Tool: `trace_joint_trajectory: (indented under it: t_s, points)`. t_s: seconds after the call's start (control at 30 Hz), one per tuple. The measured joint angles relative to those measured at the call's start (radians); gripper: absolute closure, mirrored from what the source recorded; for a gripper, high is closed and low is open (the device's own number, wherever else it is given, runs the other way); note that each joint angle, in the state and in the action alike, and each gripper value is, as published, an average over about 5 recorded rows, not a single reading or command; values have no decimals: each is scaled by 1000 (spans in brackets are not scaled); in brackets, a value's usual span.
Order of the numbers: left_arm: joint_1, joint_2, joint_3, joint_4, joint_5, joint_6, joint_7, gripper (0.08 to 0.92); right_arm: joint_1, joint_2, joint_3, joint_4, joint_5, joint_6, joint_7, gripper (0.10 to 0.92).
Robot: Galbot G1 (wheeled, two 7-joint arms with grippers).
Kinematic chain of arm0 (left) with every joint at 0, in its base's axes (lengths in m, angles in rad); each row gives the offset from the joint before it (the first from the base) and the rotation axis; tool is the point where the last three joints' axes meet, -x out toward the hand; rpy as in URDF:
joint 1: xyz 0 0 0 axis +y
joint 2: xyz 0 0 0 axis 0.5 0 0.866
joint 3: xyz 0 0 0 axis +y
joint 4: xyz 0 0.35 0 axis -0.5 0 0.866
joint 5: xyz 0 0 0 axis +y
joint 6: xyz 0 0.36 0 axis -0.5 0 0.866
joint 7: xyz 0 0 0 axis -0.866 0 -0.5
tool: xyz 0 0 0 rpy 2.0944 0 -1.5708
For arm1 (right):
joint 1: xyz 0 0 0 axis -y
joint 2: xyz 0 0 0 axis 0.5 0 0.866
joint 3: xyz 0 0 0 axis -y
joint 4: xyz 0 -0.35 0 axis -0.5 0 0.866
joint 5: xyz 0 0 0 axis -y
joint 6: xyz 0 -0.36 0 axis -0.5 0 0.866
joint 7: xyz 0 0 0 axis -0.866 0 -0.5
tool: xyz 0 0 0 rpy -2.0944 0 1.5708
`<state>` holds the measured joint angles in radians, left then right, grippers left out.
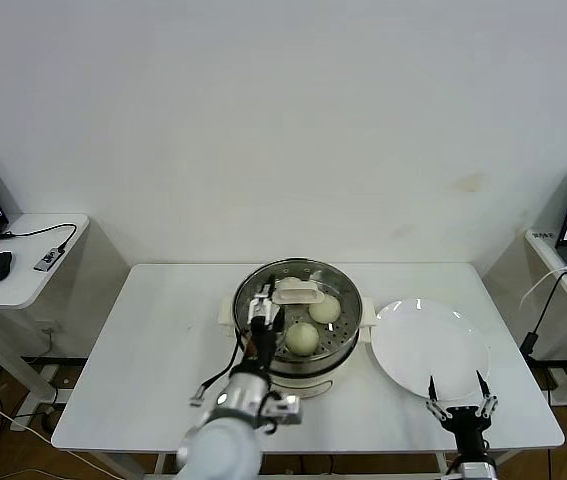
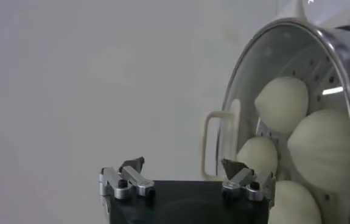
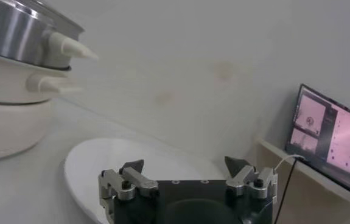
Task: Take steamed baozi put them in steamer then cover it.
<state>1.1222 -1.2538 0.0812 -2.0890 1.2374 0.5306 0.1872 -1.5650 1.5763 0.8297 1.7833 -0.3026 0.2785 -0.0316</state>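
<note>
Smooth cream-white baozi — inside shiny steamer

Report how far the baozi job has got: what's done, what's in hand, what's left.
Done: the plate is bare, and the left wrist view shows four baozi inside the steamer.
In hand: the left gripper hangs open over the steamer's left rim, holding nothing. The right gripper waits open at the plate's near edge.
Left: nothing. The clear lid is on the steamer.
</note>
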Motion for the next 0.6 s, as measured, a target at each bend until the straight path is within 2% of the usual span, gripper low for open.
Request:
trace_joint_trajectory:
  t_s: [0.13, 0.3, 0.43, 0.6]
  points:
    - [117, 41, -97, -74, -163, -65, -111, 177, -8, -8, -10, 6, 16, 7, -3, 203]
    - [274, 65, -274, -101, -472, -240, -240, 177, -23, -27, -33, 21, 52, 5, -10, 203]
    - [394, 76, -396, -91, -738, -382, -303, 177, -40, -49, -57, 34, 91, 7, -19, 203]
    - [524, 82, -490, -61, -1057, -517, -339, 177, -73, -87, -82, 55, 156, 9, -32, 203]
